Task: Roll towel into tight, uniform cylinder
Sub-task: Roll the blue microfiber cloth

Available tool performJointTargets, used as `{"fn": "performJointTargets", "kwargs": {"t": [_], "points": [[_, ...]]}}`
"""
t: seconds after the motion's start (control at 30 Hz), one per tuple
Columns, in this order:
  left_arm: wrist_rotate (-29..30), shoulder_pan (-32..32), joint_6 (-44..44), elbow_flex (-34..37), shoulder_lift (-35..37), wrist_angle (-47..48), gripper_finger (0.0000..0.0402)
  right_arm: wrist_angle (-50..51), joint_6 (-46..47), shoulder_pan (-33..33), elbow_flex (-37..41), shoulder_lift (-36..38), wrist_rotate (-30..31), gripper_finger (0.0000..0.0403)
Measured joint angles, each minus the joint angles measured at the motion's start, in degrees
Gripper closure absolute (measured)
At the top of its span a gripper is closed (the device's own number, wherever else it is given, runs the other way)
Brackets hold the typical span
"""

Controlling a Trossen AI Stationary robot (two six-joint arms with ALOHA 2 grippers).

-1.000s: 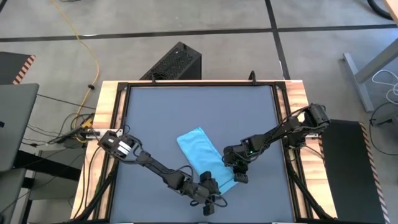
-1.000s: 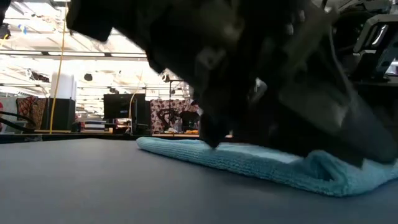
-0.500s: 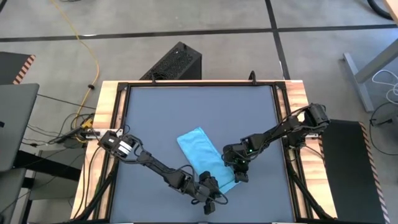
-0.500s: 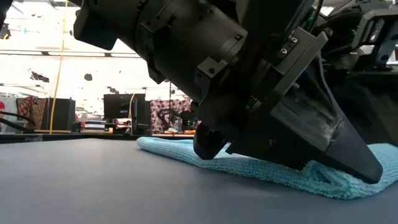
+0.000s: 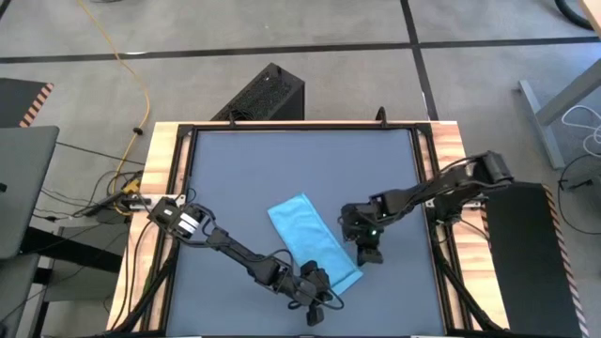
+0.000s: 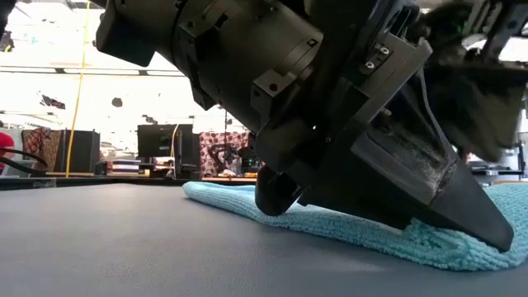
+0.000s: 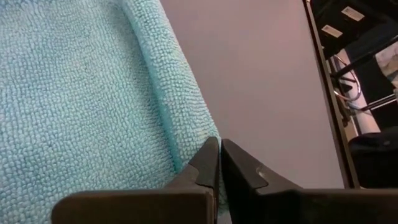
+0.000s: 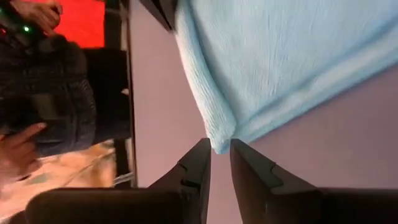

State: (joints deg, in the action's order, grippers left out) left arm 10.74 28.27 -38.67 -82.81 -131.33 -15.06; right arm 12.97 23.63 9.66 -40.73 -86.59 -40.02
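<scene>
Towel lies as a flat folded strip on the table, slanting toward its front edge, with its front end turned over in a narrow first fold. The left gripper sits at the strip's front end, fingers pressed together on its edge. The right gripper hovers just beside the strip's right side, fingers nearly together, holding nothing. Most of the rolling remains.

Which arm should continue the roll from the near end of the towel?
Probably left: the left gripper sits at the towel's near end, fingers closed at its edge. The right gripper is beside the towel's right edge, off the cloth.
</scene>
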Motion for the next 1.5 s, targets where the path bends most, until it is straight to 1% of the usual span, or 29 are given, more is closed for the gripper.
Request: {"fn": "performJointTargets", "kwargs": {"t": [0.1,0.17,0.23,0.33,0.4,0.5,0.63,0.77,0.83,0.93,1.03,1.2,1.3,1.4,1.5], "points": [[-0.4,0.2,0.5,0.0,0.0,-0.7,0.04,-1.2,-5.2,3.5,0.8,5.9,7.1,0.0314],[-1.0,0.2,0.7,0.0,0.0,-0.7,0.0401,-2.1,-8.9,7.1,1.8,9.3,13.1,0.0314],[-1.8,0.2,0.7,0.0,0.1,-0.7,0.0401,-2.3,-14.5,10.9,2.4,11.0,19.5,0.0314],[-1.9,0.2,1.0,0.1,0.1,-0.8,0.0401,-3.4,-22.9,16.5,4.5,11.2,26.1,0.0314],[-2.1,0.2,1.3,0.1,0.1,-0.9,0.0401,-5.7,-24.9,19.3,5.9,9.8,28.4,0.0314],[-2.8,0.1,1.4,0.1,0.1,-1.0,0.0401,-6.3,-25.2,21.5,6.2,7.0,31.8,0.0314],[-3.0,0.1,1.4,0.1,0.1,-1.0,0.0401,-9.3,-23.0,23.3,6.1,4.8,34.1,0.0314],[-3.0,0.0,1.5,0.1,0.1,-1.0,0.0401,-9.5,-20.8,24.5,6.1,4.9,36.3,0.0314],[-3.0,0.0,1.5,0.1,0.1,-1.0,0.0401,-8.9,-21.7,24.5,5.9,5.2,36.2,0.0314],[-3.6,-0.1,1.5,0.1,0.2,-1.0,0.0401,-7.4,-26.3,25.0,4.6,5.3,34.5,0.0309],[-4.5,-0.5,2.4,0.1,0.2,-1.0,0.0401,-7.2,-29.6,25.9,3.5,5.3,34.3,0.0288],[-6.0,-1.0,3.7,0.1,0.2,-1.0,0.0401,-8.1,-31.6,26.8,3.3,5.1,37.0,0.0226],[-6.1,-1.0,4.6,0.1,0.2,-1.0,0.0401,-9.7,-31.6,27.0,3.6,3.7,37.2,0.0197],[-6.1,-1.1,4.8,0.1,0.2,-1.0,0.0401,-13.1,-31.3,27.1,4.3,0.7,37.1,0.0185],[-6.0,-1.1,4.8,0.1,0.2,-1.0,0.0401,-15.4,-31.2,27.2,4.4,-1.9,38.0,0.019]]}}
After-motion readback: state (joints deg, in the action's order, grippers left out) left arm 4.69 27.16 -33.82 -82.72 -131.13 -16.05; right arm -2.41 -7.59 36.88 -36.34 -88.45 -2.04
